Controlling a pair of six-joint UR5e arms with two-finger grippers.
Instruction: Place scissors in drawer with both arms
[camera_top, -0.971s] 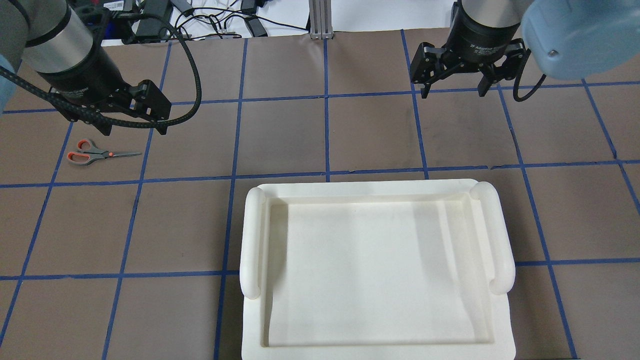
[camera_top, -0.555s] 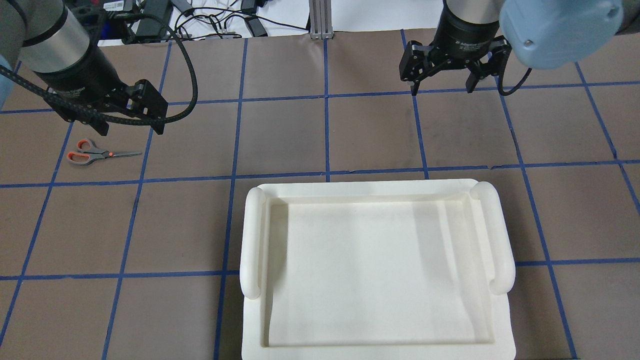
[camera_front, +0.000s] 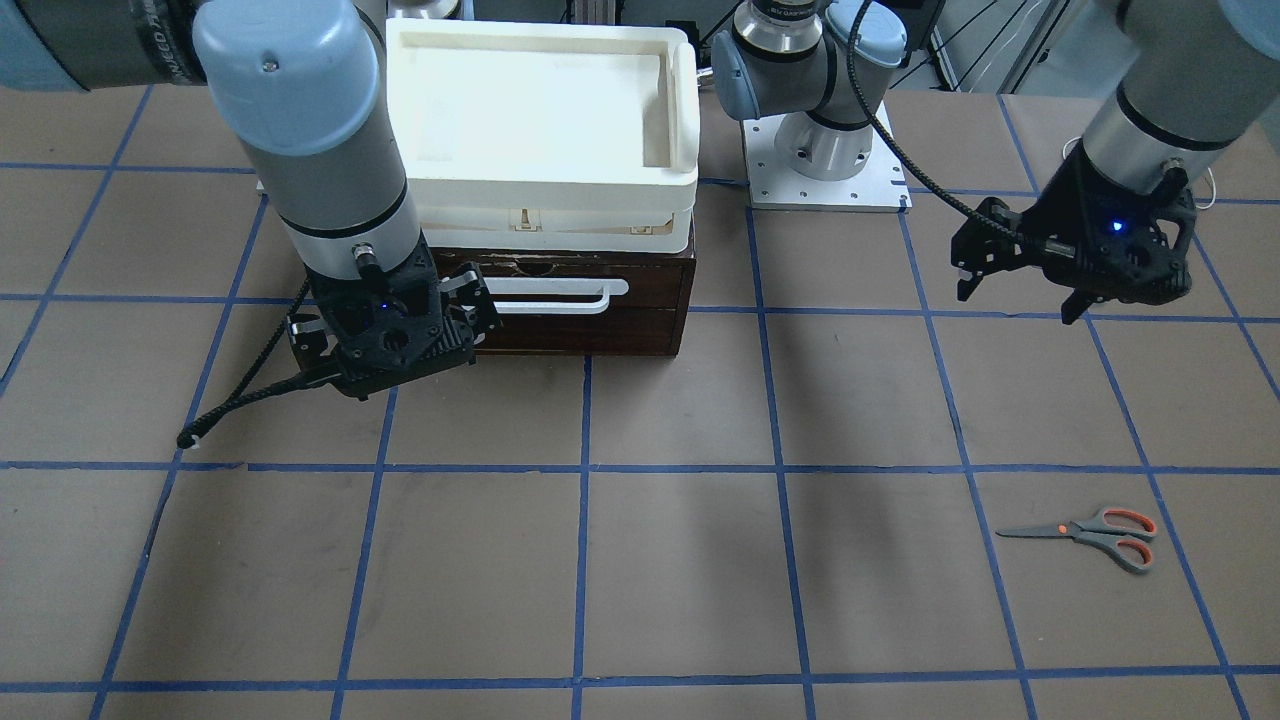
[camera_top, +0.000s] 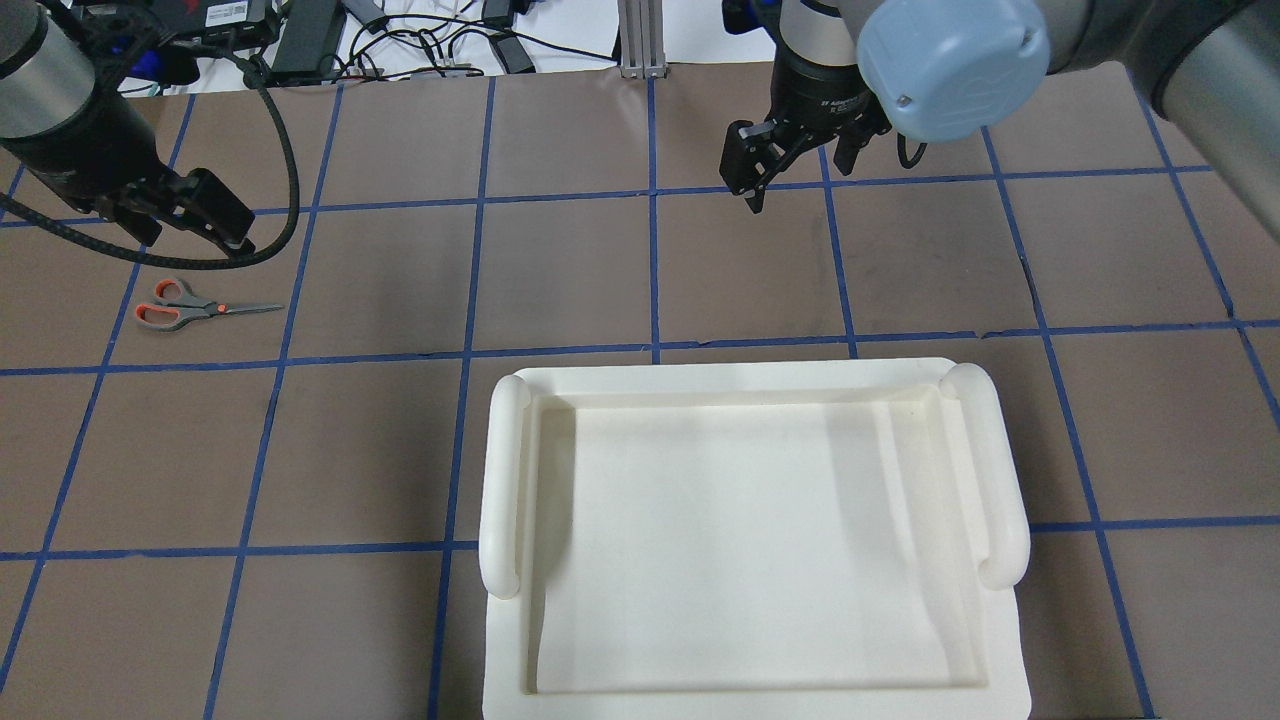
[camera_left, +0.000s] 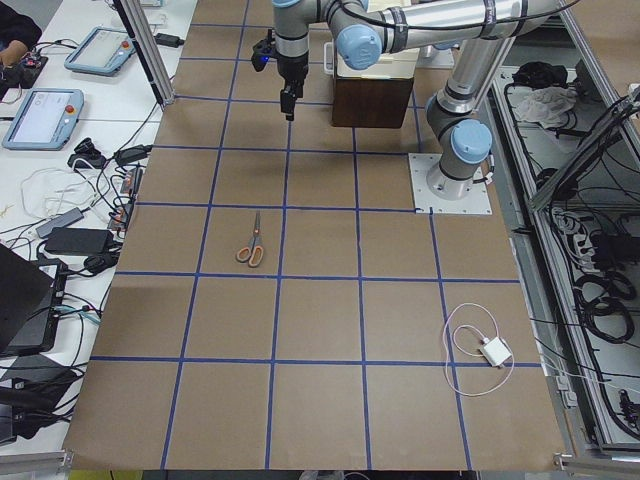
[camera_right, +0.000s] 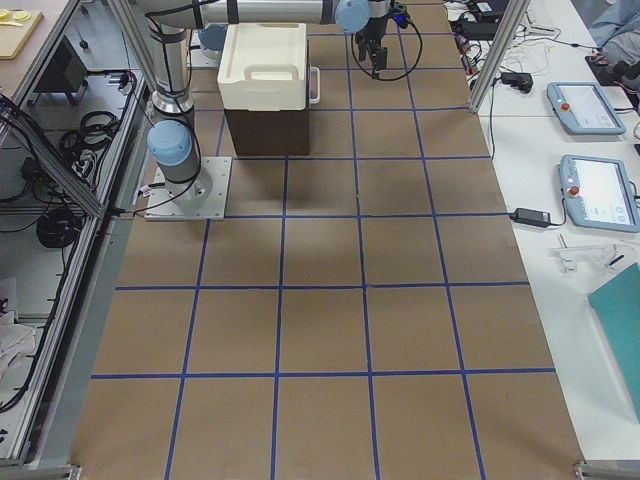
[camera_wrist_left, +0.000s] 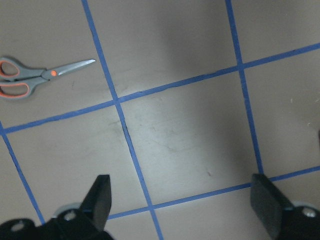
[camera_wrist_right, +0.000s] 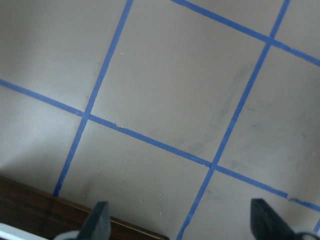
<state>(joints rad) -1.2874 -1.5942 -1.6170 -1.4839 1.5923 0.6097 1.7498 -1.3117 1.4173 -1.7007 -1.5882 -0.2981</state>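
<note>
Looking over the brown table (camera_front: 640, 560), you see the cream tray (camera_front: 540, 190) sitting on top of the shut drawer (camera_front: 590, 325). Since a second ago the right gripper (camera_top: 797, 165) has swung inward and now hangs just in front of the drawer's white handle (camera_front: 560, 293), fingers spread wide. The left gripper (camera_front: 1020, 300) has drifted outward, also spread wide and holding nothing. The scissors (camera_front: 1090, 532) have not moved. They lie flat on the table, on your side of the left gripper and apart from it, blades pointing toward the table's middle.
</note>
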